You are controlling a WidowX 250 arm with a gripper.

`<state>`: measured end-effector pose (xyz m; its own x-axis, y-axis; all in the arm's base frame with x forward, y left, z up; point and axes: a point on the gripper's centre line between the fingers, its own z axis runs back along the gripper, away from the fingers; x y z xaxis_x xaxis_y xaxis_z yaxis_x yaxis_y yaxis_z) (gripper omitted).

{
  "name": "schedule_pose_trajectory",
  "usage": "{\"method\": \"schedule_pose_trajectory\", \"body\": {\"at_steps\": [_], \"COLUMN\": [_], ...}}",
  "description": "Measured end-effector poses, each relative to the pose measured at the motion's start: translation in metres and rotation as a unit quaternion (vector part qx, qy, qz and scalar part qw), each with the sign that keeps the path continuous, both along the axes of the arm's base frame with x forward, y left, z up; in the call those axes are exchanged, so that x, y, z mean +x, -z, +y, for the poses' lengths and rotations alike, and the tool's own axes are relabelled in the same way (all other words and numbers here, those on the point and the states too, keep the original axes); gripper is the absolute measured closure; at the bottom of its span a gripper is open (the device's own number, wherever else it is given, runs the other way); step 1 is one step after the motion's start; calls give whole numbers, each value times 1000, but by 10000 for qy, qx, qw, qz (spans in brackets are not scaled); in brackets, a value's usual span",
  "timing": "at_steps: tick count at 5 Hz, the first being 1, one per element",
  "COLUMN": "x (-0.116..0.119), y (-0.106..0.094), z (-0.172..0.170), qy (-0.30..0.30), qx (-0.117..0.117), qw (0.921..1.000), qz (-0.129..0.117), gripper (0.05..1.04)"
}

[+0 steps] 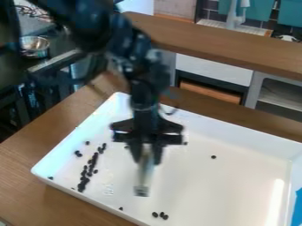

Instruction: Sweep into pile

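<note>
My gripper (145, 158) hangs over the left-middle part of the white tray (236, 190), fingers shut on a pale, narrow tool (142, 178) that points down and has a greyish lower end. Whether that end touches the tray floor I cannot tell. Left of the tool, many small black pieces (89, 170) lie in a slanting line. A few more (160, 215) lie at the tray's near side. One piece (213, 157) rests alone right of the gripper, and another (50, 178) sits near the left corner.
The tray's raised walls surround the pieces, on a brown wooden table (35, 141). Behind it runs a wooden counter (224, 42) over white shelving. A metal bowl (35, 46) stands at the upper left, and a blue item (298, 207) is at the right edge.
</note>
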<state>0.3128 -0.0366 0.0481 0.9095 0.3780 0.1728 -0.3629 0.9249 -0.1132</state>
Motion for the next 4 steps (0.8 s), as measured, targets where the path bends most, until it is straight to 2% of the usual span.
{"method": "schedule_pose_trajectory", "body": {"at_steps": [1,2,3,4], "x": [17,27,20,6], "y": [-1,9,25,40], "z": [-52,-86,-99,-92], "qy": [-240,-305,-188,-32], "qx": [354,610,902,1075], "qw": [9989,9976,9957,9942], "qz": [-171,-128,6,87], "gripper": [710,710,710,710]}}
